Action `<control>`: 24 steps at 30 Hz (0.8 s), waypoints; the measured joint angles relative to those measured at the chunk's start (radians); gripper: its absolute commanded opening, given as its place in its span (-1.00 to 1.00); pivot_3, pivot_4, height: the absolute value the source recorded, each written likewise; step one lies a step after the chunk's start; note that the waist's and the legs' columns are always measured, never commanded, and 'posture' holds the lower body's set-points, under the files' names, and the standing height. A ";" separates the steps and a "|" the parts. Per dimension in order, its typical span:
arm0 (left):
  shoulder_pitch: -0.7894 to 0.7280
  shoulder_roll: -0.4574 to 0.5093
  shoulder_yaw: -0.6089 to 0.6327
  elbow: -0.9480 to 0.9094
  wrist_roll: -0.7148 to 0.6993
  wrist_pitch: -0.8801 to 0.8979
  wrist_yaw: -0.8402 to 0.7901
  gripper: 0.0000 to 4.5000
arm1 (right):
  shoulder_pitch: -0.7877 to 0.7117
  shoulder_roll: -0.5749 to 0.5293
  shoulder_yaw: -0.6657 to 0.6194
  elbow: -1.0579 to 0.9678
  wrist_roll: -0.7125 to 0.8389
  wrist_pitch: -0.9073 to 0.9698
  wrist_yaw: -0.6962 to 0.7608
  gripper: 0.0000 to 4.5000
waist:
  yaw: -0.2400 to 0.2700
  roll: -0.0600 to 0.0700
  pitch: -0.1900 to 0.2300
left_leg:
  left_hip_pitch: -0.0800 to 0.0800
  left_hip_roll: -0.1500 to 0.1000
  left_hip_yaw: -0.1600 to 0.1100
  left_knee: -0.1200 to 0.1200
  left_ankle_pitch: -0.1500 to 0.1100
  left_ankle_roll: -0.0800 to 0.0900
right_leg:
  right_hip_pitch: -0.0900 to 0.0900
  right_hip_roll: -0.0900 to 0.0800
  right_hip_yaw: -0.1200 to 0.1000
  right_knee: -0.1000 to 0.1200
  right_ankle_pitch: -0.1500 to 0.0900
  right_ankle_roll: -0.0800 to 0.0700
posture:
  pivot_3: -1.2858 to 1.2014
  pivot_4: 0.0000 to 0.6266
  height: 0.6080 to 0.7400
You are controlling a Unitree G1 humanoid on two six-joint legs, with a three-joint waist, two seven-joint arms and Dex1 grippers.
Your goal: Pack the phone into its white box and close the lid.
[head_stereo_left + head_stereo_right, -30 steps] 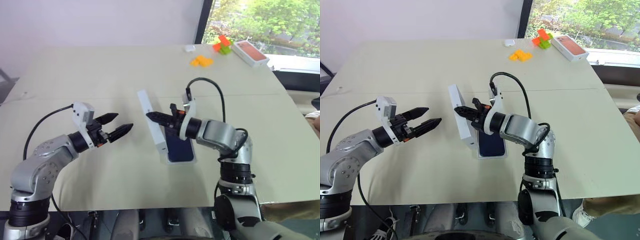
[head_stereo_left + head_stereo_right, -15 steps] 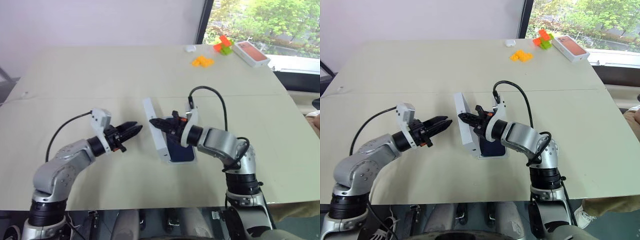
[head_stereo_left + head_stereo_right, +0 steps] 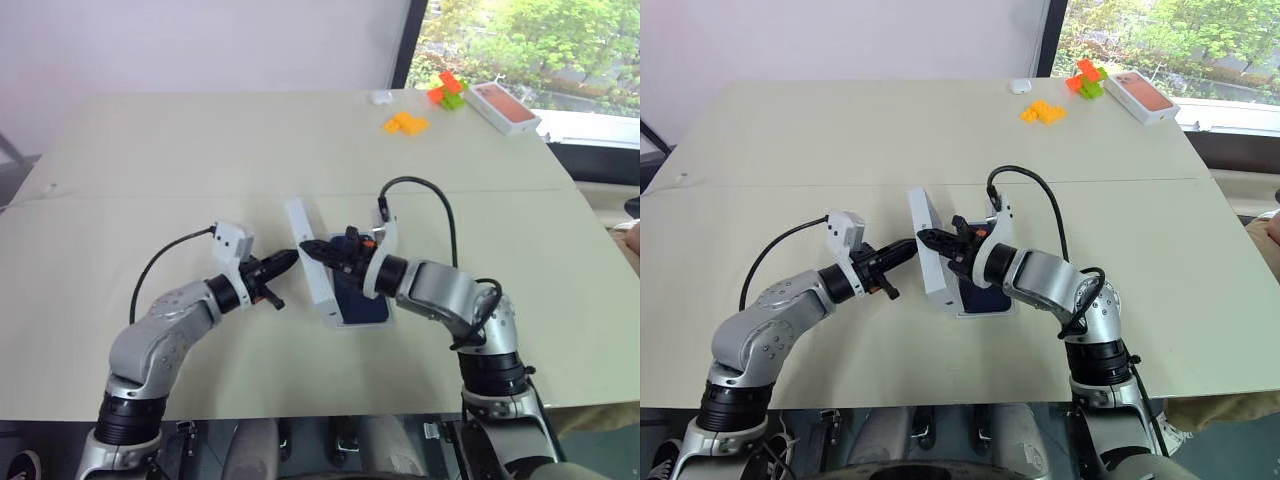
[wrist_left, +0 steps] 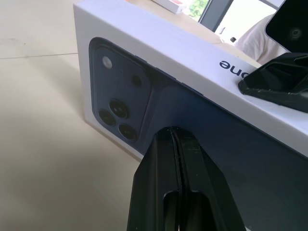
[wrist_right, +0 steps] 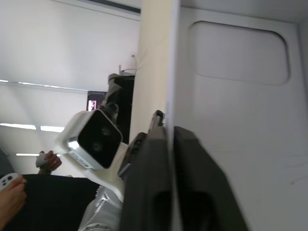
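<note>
White cardboard all over this one. The white rectangular lid (image 3: 309, 259), the one with the dark blue phone picture printed on its outer face, was standing up on its long edge, tilted, along the left side of the shallow white box (image 3: 381, 320) near the middle of your beige table (image 3: 200, 150). The slim dark navy-blue phone (image 3: 360, 302) was lying flat inside that box.

Your right gripper (image 3: 312, 246) was pinching the lid's top edge: in the right wrist view one black finger (image 5: 199, 187) sat on the plain white inner face and the other on the outer side, so the fingers were parted only by the wall's thickness.

Your left gripper (image 3: 286, 261) was fully closed with nothing in it, and its tips were right up against the printed outer face of the lid; I couldn't tell if they actually touched.

Far corner on the right: orange blocks (image 3: 404, 123), a red and green block pile (image 3: 446, 88) and a box with an orange-pink top (image 3: 502, 106), well apart from the work.
</note>
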 measured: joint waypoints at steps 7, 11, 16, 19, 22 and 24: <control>-0.009 0.000 -0.001 0.018 0.003 -0.001 -0.001 -1.00 | 0.009 -0.039 0.024 0.001 -0.003 -0.003 0.011 0.95 | -0.001 0.000 0.000 | 0.000 0.000 0.000 0.000 0.000 0.000 | 0.000 0.000 0.000 0.000 0.000 0.000 | 0.03 -0.52 0.95; -0.010 0.000 -0.001 0.029 0.007 -0.003 -0.002 -1.00 | -0.006 -0.071 0.027 0.001 -0.021 0.001 0.052 0.95 | -0.001 0.000 0.000 | 0.000 0.000 0.000 0.000 0.000 0.000 | 0.000 0.000 0.000 0.000 0.000 0.000 | 0.03 -0.52 0.95; -0.013 0.000 -0.001 0.032 0.012 -0.005 -0.004 -1.00 | -0.048 -0.152 0.027 0.004 -0.117 0.026 0.150 0.95 | 0.000 0.000 0.000 | 0.000 0.000 0.000 0.000 0.000 0.000 | 0.000 0.000 0.000 0.000 0.000 0.000 | 0.03 -0.52 0.95; -0.012 -0.001 -0.007 0.031 0.017 -0.005 -0.006 -1.00 | -0.093 -0.230 0.031 0.007 -0.231 0.065 0.270 0.95 | 0.000 0.001 0.001 | 0.000 0.000 0.000 0.000 0.000 0.000 | 0.000 0.000 0.000 -0.001 0.000 0.000 | 0.03 -0.52 0.95; -0.014 -0.008 -0.008 0.032 0.021 -0.005 -0.006 -1.00 | -0.162 -0.394 0.058 0.009 -0.448 0.101 0.523 0.95 | 0.005 0.001 0.001 | 0.000 0.000 0.000 0.000 0.000 0.000 | 0.000 0.000 0.000 -0.001 0.000 0.000 | 0.03 -0.52 0.95; -0.020 -0.018 -0.010 0.036 0.024 -0.005 -0.004 -1.00 | -0.192 -0.513 0.083 0.008 -0.622 0.063 0.752 0.95 | 0.013 0.001 0.001 | 0.000 0.000 0.000 0.000 0.000 0.001 | 0.000 0.000 0.000 -0.002 0.000 0.000 | 0.03 -0.52 0.95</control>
